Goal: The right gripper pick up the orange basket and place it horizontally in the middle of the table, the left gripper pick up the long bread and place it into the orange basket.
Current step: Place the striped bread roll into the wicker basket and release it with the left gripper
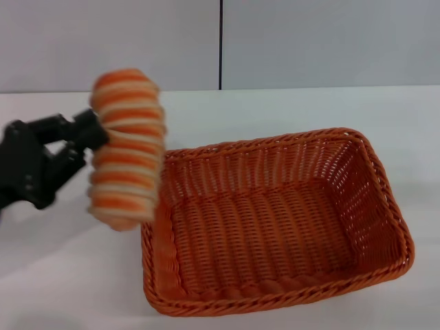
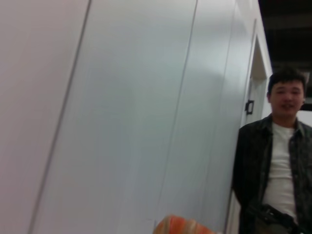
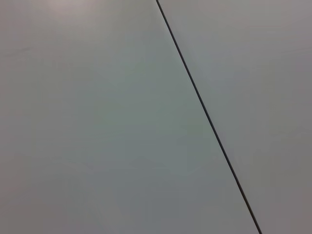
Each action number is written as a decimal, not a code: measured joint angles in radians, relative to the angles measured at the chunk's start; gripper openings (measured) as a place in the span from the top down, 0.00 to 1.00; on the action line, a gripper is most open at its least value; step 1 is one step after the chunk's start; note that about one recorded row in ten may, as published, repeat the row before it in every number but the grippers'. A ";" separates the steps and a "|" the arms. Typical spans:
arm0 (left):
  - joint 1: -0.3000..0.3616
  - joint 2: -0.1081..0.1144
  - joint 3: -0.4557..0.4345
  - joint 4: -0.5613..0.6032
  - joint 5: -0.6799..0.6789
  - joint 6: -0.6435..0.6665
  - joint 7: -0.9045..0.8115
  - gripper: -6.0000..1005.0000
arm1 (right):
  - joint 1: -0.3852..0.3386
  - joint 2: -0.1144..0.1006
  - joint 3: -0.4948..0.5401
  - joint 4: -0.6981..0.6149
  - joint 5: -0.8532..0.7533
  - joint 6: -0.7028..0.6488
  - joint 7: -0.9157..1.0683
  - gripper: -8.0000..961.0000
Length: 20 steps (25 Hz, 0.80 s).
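The orange basket (image 1: 275, 227) lies on the white table (image 1: 62, 275), its long side across my view, with nothing inside. The long bread (image 1: 126, 146), striped orange and cream, hangs upright in the air just left of the basket's left rim. My left gripper (image 1: 93, 141), a small black claw, is shut on the bread's left side. A sliver of the bread (image 2: 183, 226) shows in the left wrist view. The right gripper is out of view; its wrist view shows only wall.
A pale wall with a dark vertical seam (image 1: 221, 45) stands behind the table. A person (image 2: 275, 161) in a dark jacket stands by a door in the left wrist view.
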 joint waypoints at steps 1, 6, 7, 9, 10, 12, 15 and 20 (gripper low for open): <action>-0.001 -0.002 0.072 -0.054 -0.043 -0.025 0.049 0.80 | 0.000 0.000 0.000 -0.001 -0.001 0.000 0.000 0.46; -0.013 -0.004 0.313 -0.157 -0.199 -0.111 0.155 0.83 | 0.002 0.000 0.000 -0.016 -0.006 0.002 -0.001 0.46; -0.015 -0.004 0.389 -0.167 -0.247 -0.146 0.167 0.83 | 0.002 0.000 0.000 -0.019 -0.006 0.002 -0.003 0.46; -0.015 -0.004 0.542 -0.168 -0.339 -0.226 0.188 0.84 | 0.003 0.000 0.000 -0.027 -0.006 0.002 -0.008 0.46; -0.015 -0.004 0.542 -0.168 -0.339 -0.226 0.188 0.85 | 0.003 0.000 0.000 -0.027 -0.006 0.002 -0.008 0.46; -0.007 -0.004 0.691 -0.144 -0.435 -0.325 0.205 0.85 | 0.003 -0.001 0.000 -0.032 -0.006 0.002 -0.009 0.46; 0.022 -0.004 0.836 -0.069 -0.525 -0.470 0.211 0.87 | 0.001 -0.001 0.000 -0.034 -0.006 0.002 -0.009 0.46; 0.072 0.001 0.966 0.072 -0.545 -0.646 0.211 0.90 | -0.005 -0.002 0.000 -0.036 -0.006 0.002 -0.010 0.46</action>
